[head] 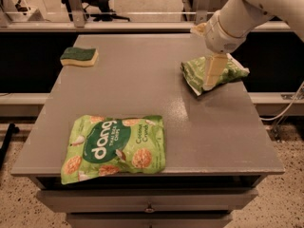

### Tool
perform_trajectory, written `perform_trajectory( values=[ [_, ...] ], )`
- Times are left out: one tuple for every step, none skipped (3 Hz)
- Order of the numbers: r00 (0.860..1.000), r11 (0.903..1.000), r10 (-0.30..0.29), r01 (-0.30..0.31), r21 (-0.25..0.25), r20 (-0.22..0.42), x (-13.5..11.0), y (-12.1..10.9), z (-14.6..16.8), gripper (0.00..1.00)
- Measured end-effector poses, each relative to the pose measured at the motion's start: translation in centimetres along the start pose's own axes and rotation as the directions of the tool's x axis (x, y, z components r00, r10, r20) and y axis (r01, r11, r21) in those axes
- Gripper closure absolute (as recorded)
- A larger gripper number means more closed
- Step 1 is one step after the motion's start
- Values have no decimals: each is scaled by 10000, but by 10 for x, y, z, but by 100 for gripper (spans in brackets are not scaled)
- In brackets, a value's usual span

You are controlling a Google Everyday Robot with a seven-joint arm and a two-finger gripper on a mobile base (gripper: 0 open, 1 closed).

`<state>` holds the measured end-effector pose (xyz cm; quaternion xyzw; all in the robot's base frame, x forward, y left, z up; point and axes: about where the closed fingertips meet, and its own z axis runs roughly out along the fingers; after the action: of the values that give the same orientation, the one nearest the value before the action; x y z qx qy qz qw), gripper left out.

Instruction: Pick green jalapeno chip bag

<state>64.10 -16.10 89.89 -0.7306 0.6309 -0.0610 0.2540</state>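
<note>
The green jalapeno chip bag [194, 73] is a small crinkled darker green bag with white end seams. It lies flat near the right edge of the grey table [137, 89]. My gripper [211, 77] comes in from the upper right on a white arm and hangs directly over the middle of the bag. One cream finger [212, 70] points down in front of the bag and hides its middle. I cannot tell whether the finger touches the bag.
A larger flat bright-green "dang" bag [114, 147] lies at the table's front left. A green-and-yellow sponge [79, 56] sits at the back left. Drawers run under the table's front edge. A rail and chair legs stand behind the table.
</note>
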Motion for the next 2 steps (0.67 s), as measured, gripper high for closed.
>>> perform_trajectory(
  values=[
    [9999, 9985, 152, -151, -527, 21, 17, -7, 29, 0],
    [9996, 9954, 272, -279, -920, -87, 35, -8, 45, 0]
  ],
)
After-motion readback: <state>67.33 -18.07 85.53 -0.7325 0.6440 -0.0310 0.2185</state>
